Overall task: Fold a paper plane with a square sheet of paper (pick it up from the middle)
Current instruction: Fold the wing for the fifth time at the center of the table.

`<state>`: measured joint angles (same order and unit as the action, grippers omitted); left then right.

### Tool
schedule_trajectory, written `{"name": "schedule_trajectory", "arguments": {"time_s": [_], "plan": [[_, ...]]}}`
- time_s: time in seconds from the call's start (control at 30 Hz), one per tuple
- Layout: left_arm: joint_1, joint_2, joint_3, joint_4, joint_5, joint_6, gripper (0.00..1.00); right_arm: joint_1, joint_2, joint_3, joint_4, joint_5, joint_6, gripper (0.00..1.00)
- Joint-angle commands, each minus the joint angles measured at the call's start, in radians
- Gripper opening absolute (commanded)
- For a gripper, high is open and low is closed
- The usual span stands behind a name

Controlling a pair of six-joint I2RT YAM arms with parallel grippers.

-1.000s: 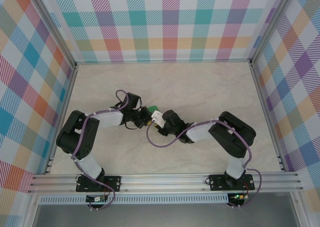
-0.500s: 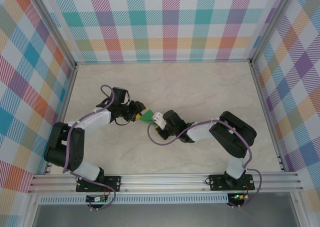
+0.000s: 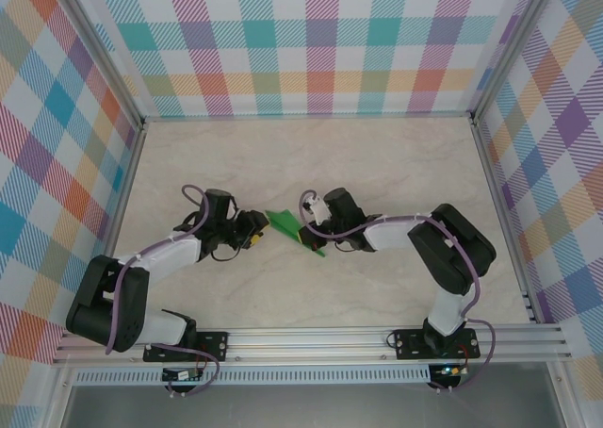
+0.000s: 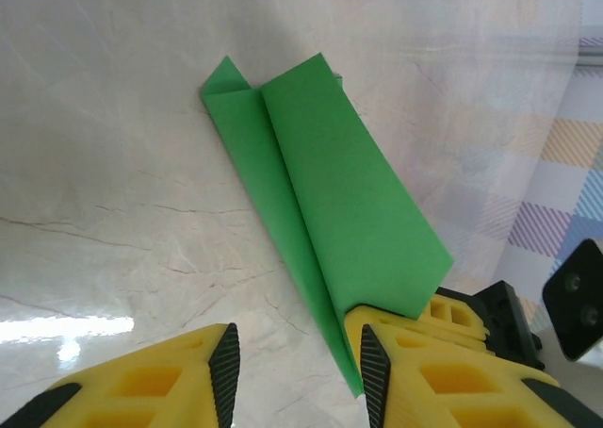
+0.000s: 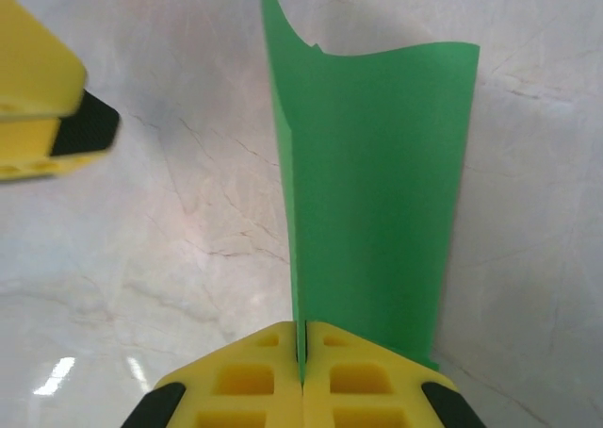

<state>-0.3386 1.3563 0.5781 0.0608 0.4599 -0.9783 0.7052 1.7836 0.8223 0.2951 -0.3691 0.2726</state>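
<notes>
Top external view shows the pale marbled counter (image 3: 396, 164), with the green paper plane (image 3: 294, 231) near its middle, between the two arms. The right tool (image 5: 303, 357) is clamped on one end of the plane. The left tool (image 4: 297, 371) has its fingers apart, just beside the plane.

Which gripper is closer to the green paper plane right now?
Right. The right gripper is shut on the paper plane; the left gripper sits open just beside it, not gripping.
</notes>
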Motion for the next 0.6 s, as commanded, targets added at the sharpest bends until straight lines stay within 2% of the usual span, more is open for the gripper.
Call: {"name": "schedule_trajectory", "arguments": {"time_s": [0.0,0.27,0.57], "plan": [[-0.030,0.000,-0.029,0.154,0.038,-0.038,0.39,-0.017,0.025,0.025,0.014,-0.142,0.135,0.06],[-0.084,0.083,-0.026,0.258,0.056,-0.051,0.34,-0.030,0.075,0.046,0.025,-0.233,0.225,0.06],[-0.115,0.168,-0.015,0.322,0.070,-0.058,0.29,-0.047,0.115,0.070,-0.006,-0.258,0.284,0.05]]}}
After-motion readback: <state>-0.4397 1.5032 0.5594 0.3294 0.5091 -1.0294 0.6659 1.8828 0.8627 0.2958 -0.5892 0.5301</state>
